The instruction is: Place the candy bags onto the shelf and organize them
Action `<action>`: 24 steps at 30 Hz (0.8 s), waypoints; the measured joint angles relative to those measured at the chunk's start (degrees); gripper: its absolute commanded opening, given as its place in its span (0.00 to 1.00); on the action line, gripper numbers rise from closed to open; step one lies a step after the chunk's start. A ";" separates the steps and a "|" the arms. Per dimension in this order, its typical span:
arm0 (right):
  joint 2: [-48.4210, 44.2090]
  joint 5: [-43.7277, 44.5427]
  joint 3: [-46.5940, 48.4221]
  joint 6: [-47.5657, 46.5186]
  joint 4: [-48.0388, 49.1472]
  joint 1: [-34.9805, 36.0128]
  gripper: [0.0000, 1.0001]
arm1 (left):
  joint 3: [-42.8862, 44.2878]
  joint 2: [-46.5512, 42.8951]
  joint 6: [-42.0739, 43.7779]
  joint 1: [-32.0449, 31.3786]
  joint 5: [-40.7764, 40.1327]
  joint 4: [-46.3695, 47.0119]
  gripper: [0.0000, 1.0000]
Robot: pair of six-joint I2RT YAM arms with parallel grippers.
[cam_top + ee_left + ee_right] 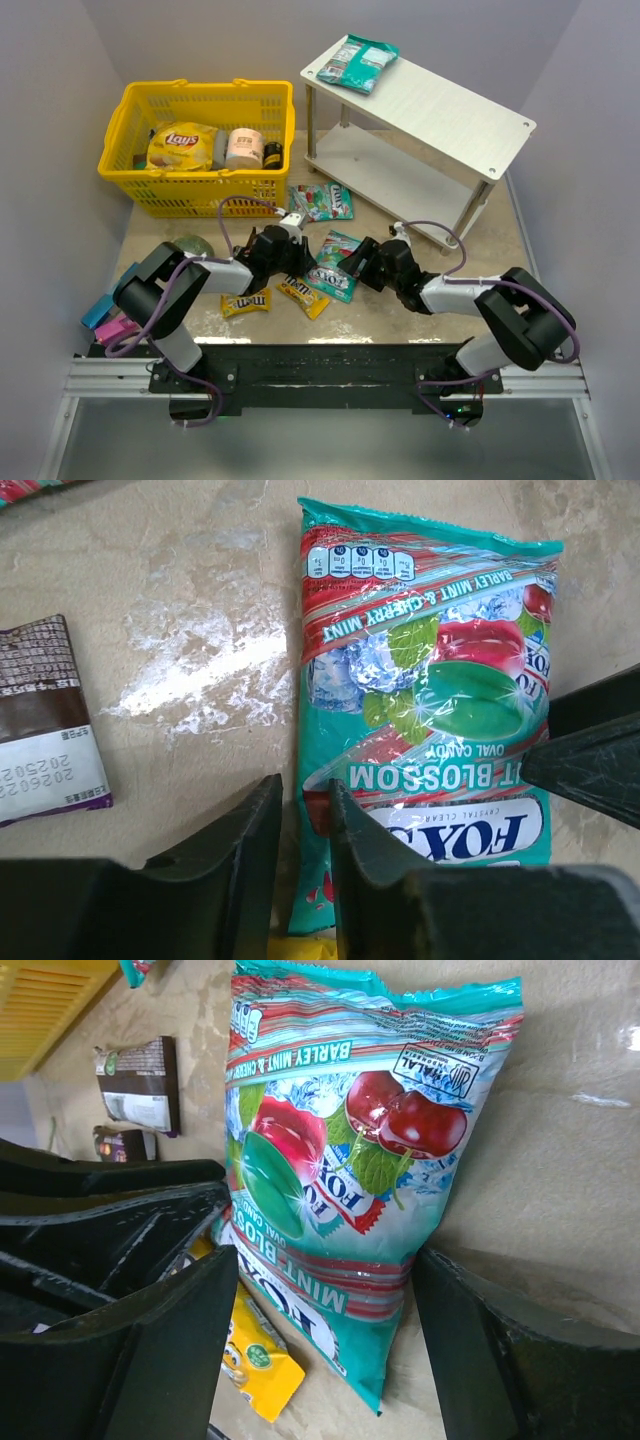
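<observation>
Gently, we should lift: left jaws nearly shut, pinching the bag (430, 700) edge; right jaws wide open, either side of it.

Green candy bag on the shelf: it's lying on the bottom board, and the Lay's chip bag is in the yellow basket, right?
Not quite. The top external view shows the green candy bag lying on the top board of the shelf, not the bottom one. The Lay's chip bag is in the yellow basket, as you said.
</observation>
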 measured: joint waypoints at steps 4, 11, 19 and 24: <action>1.42 -0.22 -0.74 1.14 3.56 0.00 0.74 | 1.36 1.86 -0.35 -0.24 -0.04 0.04 0.13; 2.12 -0.13 -1.36 1.92 5.84 -0.04 0.67 | 4.31 4.63 -0.37 -1.60 -3.26 0.52 0.06; 0.48 1.01 -2.64 2.25 2.58 -0.20 0.36 | 4.87 6.16 -1.60 -1.99 -5.84 1.81 0.04; -4.13 2.99 -3.04 1.95 -5.68 -0.20 0.11 | 4.33 5.09 -2.64 -2.29 -7.15 0.87 0.03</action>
